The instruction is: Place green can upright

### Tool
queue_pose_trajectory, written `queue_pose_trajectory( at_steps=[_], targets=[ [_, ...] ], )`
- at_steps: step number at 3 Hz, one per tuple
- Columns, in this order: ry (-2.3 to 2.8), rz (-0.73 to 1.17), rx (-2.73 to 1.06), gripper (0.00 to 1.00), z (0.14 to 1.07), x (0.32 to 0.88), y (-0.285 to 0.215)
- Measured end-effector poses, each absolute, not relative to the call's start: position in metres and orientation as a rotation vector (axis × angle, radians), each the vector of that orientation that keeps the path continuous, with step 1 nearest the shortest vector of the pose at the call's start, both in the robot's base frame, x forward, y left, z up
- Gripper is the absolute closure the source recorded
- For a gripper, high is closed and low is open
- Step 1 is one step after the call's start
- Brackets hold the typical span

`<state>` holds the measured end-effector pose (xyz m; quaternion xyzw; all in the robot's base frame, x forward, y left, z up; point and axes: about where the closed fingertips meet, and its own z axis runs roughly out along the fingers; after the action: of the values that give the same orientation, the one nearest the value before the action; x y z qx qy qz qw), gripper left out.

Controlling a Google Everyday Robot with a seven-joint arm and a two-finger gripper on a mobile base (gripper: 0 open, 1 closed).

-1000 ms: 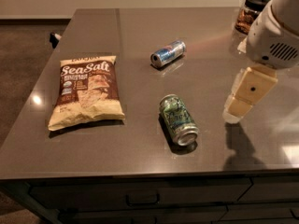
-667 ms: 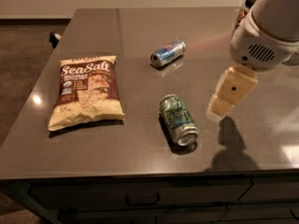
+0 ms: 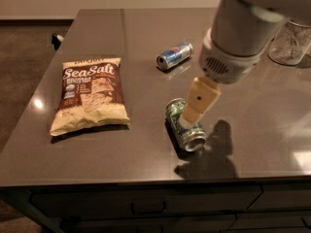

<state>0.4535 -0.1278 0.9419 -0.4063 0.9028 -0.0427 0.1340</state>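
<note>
Green can [image 3: 192,136]: lies on its side on the tabletop [image 3: 146,33], near the front edge, with one silver end turned toward the camera and slightly right. Label is mottled green and white. Not upright.
End effector [image 3: 187,117]: tan tip sits directly over the can's middle; its height above the upper side is unclear. Contact cannot be confirmed. Released or clenched: cannot tell from this angle.
Change: a second ago the end effector hung well to the right of the can, over bare tabletop. It has since swung left and down to end above the can. The can itself has not shifted.
Arm housing [image 3: 233,47]: large white-grey body now fills the upper right and hides part of the tabletop's far side.
Shadow [image 3: 214,159]: dark patch just right of and in front of the can, cast by the arm. Its closeness to the can does not mean the tip is low.
Blue can [image 3: 174,56]: slimmer, blue and silver, on its side farther back, well apart from the green one. Unmoved.
Chip bag [image 3: 90,98]: flat at left, "Sea Salt" face up, away from the work.
Glass jar [image 3: 289,42]: far right, behind the arm.
Meaning for task: approach still under way, grasp not yet evident. Judged step in hand is reaching for the can's body before tipping it onto an end. The round body may roll if nudged off-centre.
</note>
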Motion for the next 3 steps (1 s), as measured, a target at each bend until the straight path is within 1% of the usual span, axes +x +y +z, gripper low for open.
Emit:
queue_pose_trajectory(
  at_steps=[1, 2, 3],
  targets=[
    [2.674, -0.178, -1.116, 0.00, 0.931, 0.456, -0.101],
    [2.725, -0.183, -1.100, 0.00, 0.918, 0.467, -0.079],
    [2.784, -0.174, -1.080, 0.00, 0.901, 0.483, -0.069]
  ],
)
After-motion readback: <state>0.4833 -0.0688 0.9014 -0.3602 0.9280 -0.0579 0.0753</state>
